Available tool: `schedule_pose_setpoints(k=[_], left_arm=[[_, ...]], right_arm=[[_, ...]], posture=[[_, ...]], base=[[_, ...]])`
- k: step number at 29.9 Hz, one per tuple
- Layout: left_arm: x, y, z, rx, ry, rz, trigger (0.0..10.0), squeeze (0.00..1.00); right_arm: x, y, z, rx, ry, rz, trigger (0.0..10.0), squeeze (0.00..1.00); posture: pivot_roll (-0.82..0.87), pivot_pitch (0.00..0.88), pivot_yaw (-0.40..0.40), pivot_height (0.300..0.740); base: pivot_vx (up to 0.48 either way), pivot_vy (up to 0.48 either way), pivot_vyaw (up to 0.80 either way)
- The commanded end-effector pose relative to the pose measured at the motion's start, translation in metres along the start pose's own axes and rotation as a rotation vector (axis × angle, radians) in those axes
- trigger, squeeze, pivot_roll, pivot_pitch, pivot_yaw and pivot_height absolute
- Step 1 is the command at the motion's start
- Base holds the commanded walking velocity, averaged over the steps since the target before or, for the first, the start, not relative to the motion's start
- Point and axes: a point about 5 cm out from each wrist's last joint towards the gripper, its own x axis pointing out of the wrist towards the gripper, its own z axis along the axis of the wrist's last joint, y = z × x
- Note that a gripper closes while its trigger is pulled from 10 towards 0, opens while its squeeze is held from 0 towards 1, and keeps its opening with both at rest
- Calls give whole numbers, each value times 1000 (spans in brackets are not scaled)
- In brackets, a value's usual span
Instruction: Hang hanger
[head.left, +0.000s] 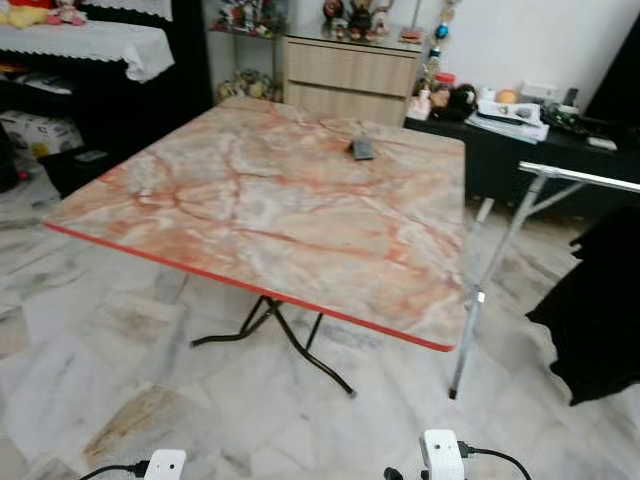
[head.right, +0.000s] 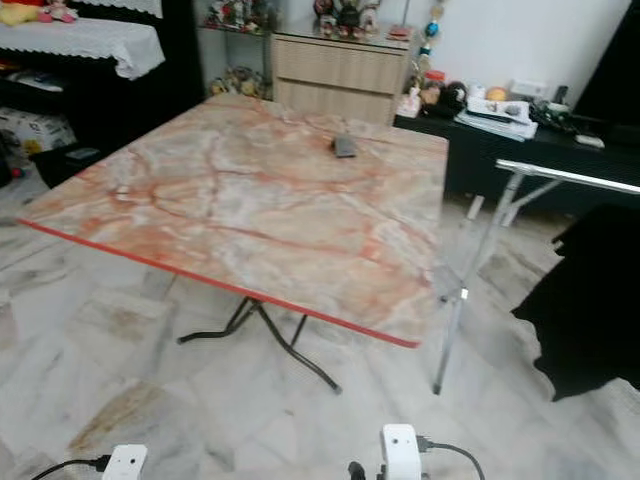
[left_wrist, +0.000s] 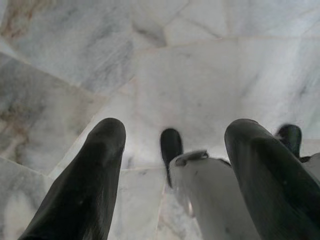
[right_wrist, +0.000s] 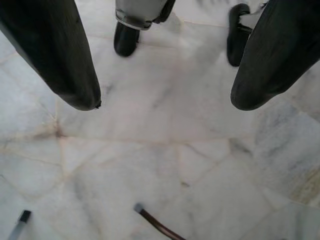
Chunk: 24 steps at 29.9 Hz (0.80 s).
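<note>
Hanger isn't somewhere I can pick out w/ certainty; nothing on the table (head.left: 250, 215) reads as one, just a small dark flat object (head.left: 362, 149) near the far edge. Judging generally: prob. light, stiff, thin, so grip at the neck below the hook. Metal rack (head.left: 560, 178) stands to the right w/ dark cloth (head.left: 600, 310) beside it, likely the hanging spot. Tabletop is glossy pink marble-pattern w/ red rim, on folding black legs. Floor (left_wrist: 200, 75) is polished grey-white marble. Left gripper (left_wrist: 175, 145) and right gripper (right_wrist: 165, 100) both hang low over the floor, fingers spread, holding nothing.
</note>
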Motion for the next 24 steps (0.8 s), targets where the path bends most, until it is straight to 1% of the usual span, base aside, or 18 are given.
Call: schedule_pose_setpoints(k=[1,12,14,17,24], left_arm=[[-13,6,-63,-1,44,33,10000,0],[-10,-3,-58,-5,36,25,10000,0],[-10,-4,-58,-9,36,26,10000,0],[-11,-2,-61,-17,40,28,10000,0],[-11,-2,-61,-17,40,28,10000,0]], right_arm=[[-5,-21,-4,218,-24,-92,10000,0],[-5,-21,-2,227,-44,-95,10000,0],[-5,-21,-2,225,-43,-93,10000,0],[-5,-22,-1,192,-28,-89,10000,0],[-5,-22,-1,192,-28,-89,10000,0]], posture=[[150,0,-76,740],[148,2,-83,740],[148,2,-83,740],[146,5,-87,740],[146,5,-87,740]], base=[[0,-480,0],[0,-480,0],[0,-480,0],[0,-480,0],[0,-480,0]])
